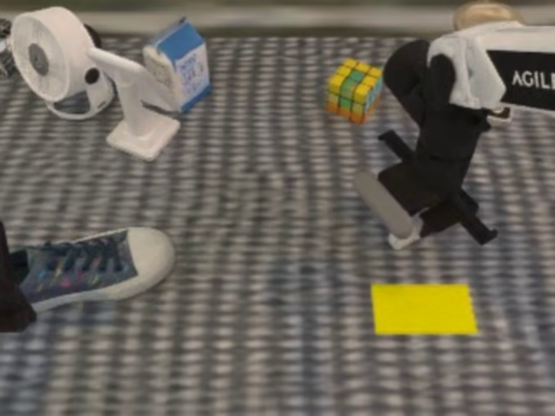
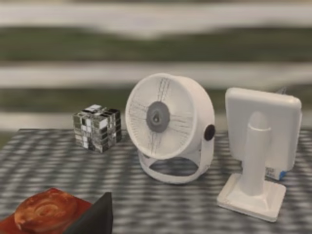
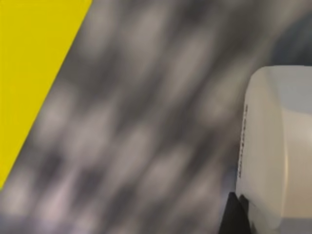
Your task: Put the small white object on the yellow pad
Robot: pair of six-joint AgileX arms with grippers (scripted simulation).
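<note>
At 12 o'clock from the pad (image 1: 424,308), the right claw (image 1: 414,227) gripped the white object (image 1: 404,237) above the counter (image 1: 277,364); best lowered squarely onto the pad's center. Left arm sat parked.

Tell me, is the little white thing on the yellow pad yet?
No. In the top view the white object sits under the right gripper, apart from the yellow pad.

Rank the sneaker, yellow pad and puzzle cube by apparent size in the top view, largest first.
1. Sneaker, clearly the longest, though partly cut off at the left edge.
2. Yellow pad.
3. Puzzle cube, smallest.
</note>
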